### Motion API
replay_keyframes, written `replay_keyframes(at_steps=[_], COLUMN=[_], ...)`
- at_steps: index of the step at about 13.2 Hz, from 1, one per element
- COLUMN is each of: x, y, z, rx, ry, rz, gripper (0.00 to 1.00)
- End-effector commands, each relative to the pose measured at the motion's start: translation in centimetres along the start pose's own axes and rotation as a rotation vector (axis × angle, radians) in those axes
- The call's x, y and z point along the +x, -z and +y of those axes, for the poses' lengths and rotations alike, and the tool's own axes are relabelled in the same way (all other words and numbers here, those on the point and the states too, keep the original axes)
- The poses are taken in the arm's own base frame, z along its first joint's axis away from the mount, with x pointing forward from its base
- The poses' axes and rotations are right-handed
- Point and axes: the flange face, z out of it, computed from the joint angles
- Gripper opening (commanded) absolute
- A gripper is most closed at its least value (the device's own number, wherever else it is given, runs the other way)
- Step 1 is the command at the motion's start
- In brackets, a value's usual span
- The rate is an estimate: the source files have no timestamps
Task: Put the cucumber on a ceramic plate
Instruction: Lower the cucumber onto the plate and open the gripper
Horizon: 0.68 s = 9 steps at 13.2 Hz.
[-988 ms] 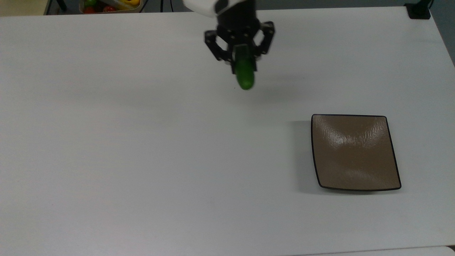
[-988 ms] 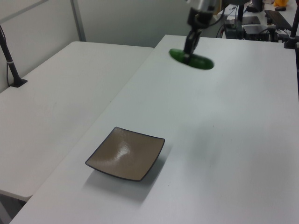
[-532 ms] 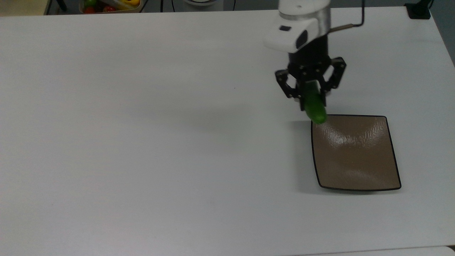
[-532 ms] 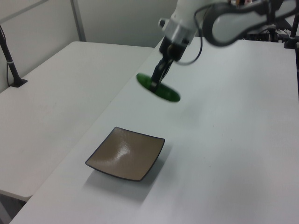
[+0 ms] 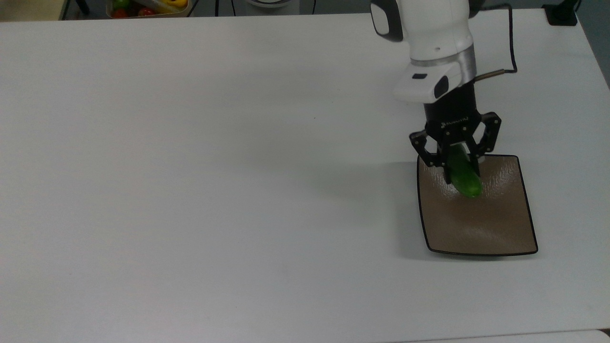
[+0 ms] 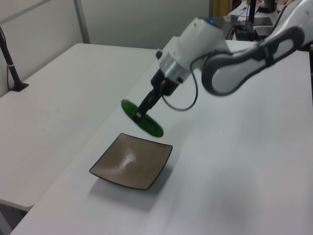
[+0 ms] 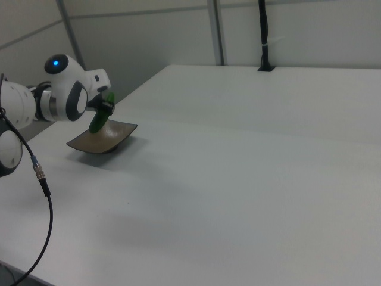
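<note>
I see the cucumber point(image 5: 463, 176) pinched in the tool point(image 5: 458, 164), right of centre in the top view, its lower end over the upper-left part of the ceramic plate point(image 5: 495, 228). In the left view the cucumber point(image 6: 142, 118) hangs in the air at mid frame, tilted, its low end toward the left view's right, just above the far edge of the ceramic plate point(image 6: 128, 166) and clear of it. Can't tell contact from the top view alone; the left view shows a gap. In the right view the cucumber point(image 7: 99, 120) sits at the left of the frame, above the ceramic plate point(image 7: 113, 138).

Tool: fingers closed on the cucumber's middle, black linkage either side of it in the top view. In the left view the tool point(image 6: 142, 113) comes down slanted from the upper right, thin black fingers across the cucumber. In the right view I can make out its black fingers on the cucumber, by the wrist.

Plate: square, brown, dark rim, glossy, flat on the white surface point(image 5: 214, 190), lower right in the top view, lower left of centre in the left view.

Arm point(image 5: 431, 43): white, entering from the top edge in the top view, black cable point(image 5: 511, 45) looping off its right side. Blue light on the arm joint in the right view, upper left.

Upper-left corner of the top view: a container with red, green and yellow items point(image 5: 145, 6) beyond the surface edge. Black clamp point(image 5: 561, 14) at the upper-right corner of the surface.
</note>
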Motion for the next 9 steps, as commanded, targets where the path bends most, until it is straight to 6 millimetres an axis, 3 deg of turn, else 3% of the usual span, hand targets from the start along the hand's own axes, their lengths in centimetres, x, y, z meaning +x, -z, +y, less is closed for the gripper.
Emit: replay_keyframes(at_steps=[1,7,8,9], x=[-0.9,-4.7,-4.9,-4.9], y=[-3.8,-8.3,-8.5,-8.6], z=[-1.3,-2.2,-2.2,-2.2], rx=[0.026,0.034,0.034,0.033], ry=[-0.005,0.025,0.028,0.028], rz=[0.069,0.057,0.061,0.060], gripper=[0.36,0.40,0.55,0.61])
